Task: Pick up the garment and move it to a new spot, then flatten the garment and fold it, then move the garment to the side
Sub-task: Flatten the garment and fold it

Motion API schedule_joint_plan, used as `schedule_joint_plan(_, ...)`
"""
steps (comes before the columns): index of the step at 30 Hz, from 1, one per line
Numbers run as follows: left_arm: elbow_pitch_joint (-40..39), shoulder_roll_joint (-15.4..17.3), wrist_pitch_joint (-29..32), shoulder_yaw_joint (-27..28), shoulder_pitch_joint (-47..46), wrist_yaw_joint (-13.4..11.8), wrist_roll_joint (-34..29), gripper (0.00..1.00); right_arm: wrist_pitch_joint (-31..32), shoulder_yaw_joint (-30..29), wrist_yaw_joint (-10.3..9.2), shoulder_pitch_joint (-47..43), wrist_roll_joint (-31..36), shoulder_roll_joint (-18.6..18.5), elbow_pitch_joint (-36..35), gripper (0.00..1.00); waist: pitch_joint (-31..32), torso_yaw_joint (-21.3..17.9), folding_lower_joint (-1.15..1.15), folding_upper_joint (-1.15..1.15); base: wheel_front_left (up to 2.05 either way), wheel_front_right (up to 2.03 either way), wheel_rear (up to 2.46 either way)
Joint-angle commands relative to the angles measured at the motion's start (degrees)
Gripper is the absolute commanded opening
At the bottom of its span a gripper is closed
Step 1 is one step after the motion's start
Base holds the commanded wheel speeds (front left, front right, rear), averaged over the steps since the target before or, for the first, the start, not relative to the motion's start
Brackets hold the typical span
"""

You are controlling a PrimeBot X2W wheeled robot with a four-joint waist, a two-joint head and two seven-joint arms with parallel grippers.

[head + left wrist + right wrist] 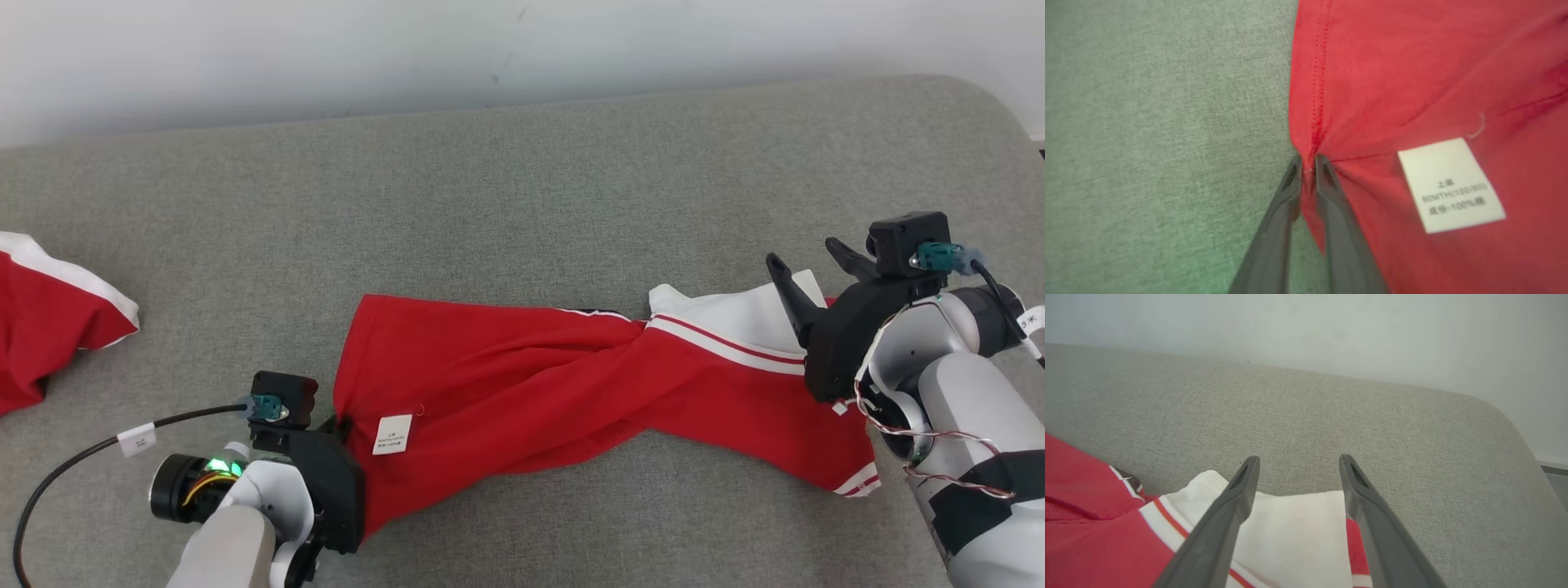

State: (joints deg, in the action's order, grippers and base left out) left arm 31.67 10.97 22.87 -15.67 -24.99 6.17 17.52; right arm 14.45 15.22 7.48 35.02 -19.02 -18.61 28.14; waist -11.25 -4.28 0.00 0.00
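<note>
Where twisted at centre, needs untwisting: garment (506, 367) stretched 9 to 3 o'clock across cushion (490, 180). Left gripper (1306, 163): jaws pinching red hem at 9 o'clock, beside label (1451, 185). Right gripper (1296, 459): jaws spread above white part (1290, 522) at 3 o'clock, gripping nothing. Judged early: flattening barely begun; folding and moving aside left.
</note>
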Motion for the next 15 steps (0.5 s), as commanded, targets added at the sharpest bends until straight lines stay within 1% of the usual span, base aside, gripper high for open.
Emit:
schedule_joint_plan(1,0.7,-0.1,0.7,-0.8,1.7,-0.1,-0.5,0.0,1.4,-0.3,0.04,0.9,0.3,-0.4,0.8,1.0,-0.3,0.0,0.0,0.0,0.0,0.0,0.0)
schedule_joint_plan(6,-1.7,-0.3,-0.9,-1.3,2.8,-1.5,-1.2,0.0,5.4,-2.3,0.04,1.9,1.1,0.0,1.4,1.0,-1.2,0.3,0.0,0.0,0.0,0.0,0.0)
schedule_joint_plan(9,-2.9,-0.6,-1.5,-1.5,3.9,-2.2,-1.3,0.0,7.8,-3.8,0.04,2.4,1.2,1.0,1.5,1.0,-1.7,0.4,0.0,0.0,0.0,0.0,0.0)
schedule_joint_plan(11,-3.4,-0.9,-1.6,-1.7,4.6,-2.3,-0.8,0.0,10.5,-5.9,0.03,2.6,1.9,1.6,2.6,1.0,-2.0,0.6,0.0,0.0,0.0,0.0,0.0)
schedule_joint_plan(12,-3.4,-0.9,-1.6,-1.7,4.6,-2.3,-0.8,0.0,10.5,-5.9,0.03,2.6,1.9,1.6,2.6,1.0,-2.0,0.6,0.0,0.0,0.0,0.0,0.0)
schedule_joint_plan(15,-4.1,-1.2,-1.5,-2.1,5.1,-2.2,-0.5,0.0,14.3,-9.3,0.04,3.4,3.9,3.0,4.5,1.0,-2.3,0.9,0.0,0.0,0.0,0.0,0.0)
